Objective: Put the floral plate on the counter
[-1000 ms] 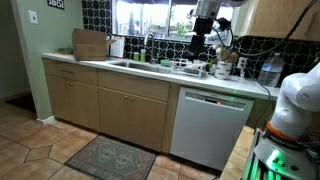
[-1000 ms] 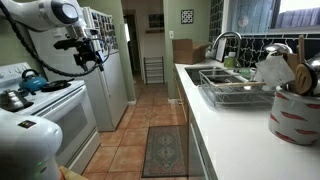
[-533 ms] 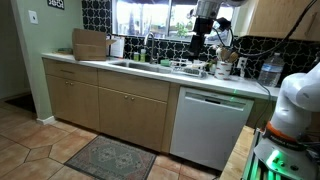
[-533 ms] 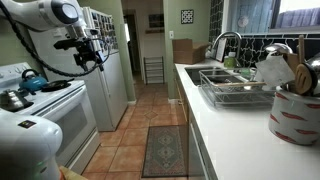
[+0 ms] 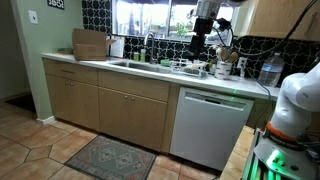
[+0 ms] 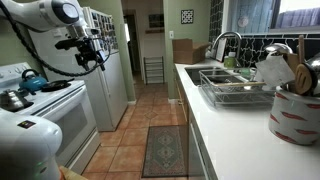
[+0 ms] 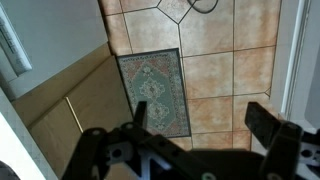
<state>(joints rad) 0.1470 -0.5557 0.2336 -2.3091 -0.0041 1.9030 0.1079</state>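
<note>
Kitchen. Counter (image 6: pixel 238 142) w/ sink (image 6: pixel 214 75) carries dish rack (image 6: pixel 236 96) – floral plate presumably there, too small to pick out. Tool (image 6: pixel 88 55) hangs over floor (image 6: pixel 150 112), well apart from rack, jaws apart, empty. Step: approach. Next – swing to rack, straddle plate rim.

Counter (image 6: pixel 232 132) smooth, matt; cabinets (image 5: pixel 108 106) light wood; rug (image 7: pixel 158 88) woven cloth.

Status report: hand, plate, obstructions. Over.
Hand open, empty, above the floor rug, away from counter. Floral plate apparently in dish rack, untouched. No obstruction seen.
</note>
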